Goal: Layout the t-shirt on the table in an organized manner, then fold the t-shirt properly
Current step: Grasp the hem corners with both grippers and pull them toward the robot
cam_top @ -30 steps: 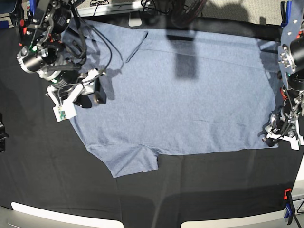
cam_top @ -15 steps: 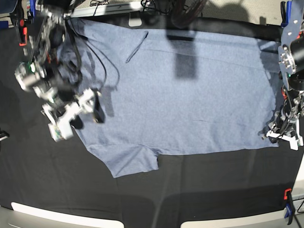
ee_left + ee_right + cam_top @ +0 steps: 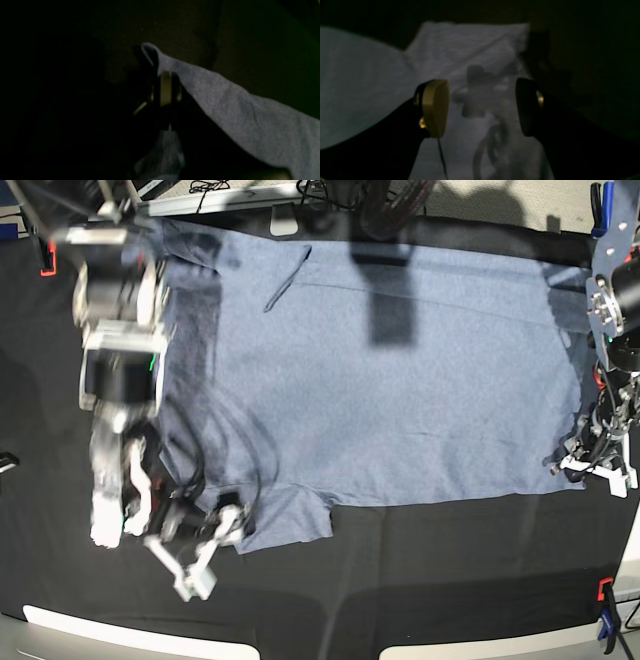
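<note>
The blue-grey t-shirt (image 3: 400,400) lies spread flat on the black table (image 3: 450,580), plain side up. At the shirt's right edge my left gripper (image 3: 592,465) is shut on the fabric. The left wrist view shows the closed gripper (image 3: 165,85) pinching a folded edge of the t-shirt (image 3: 237,107). My right gripper (image 3: 205,548) hovers at the near-left sleeve, blurred by motion. In the right wrist view that gripper (image 3: 481,107) stands open with nothing between its fingers, above the sleeve of the t-shirt (image 3: 470,45).
A red clamp (image 3: 45,258) sits at the table's far left edge. A blue clamp (image 3: 606,618) stands at the near right, and another blue clamp (image 3: 600,205) at the far right. Cables and equipment lie beyond the far edge.
My right arm swung from the shirt's upper left down to the near-left sleeve, its jaws opening wider. My left gripper closed on the shirt's right edge and stayed in place.
</note>
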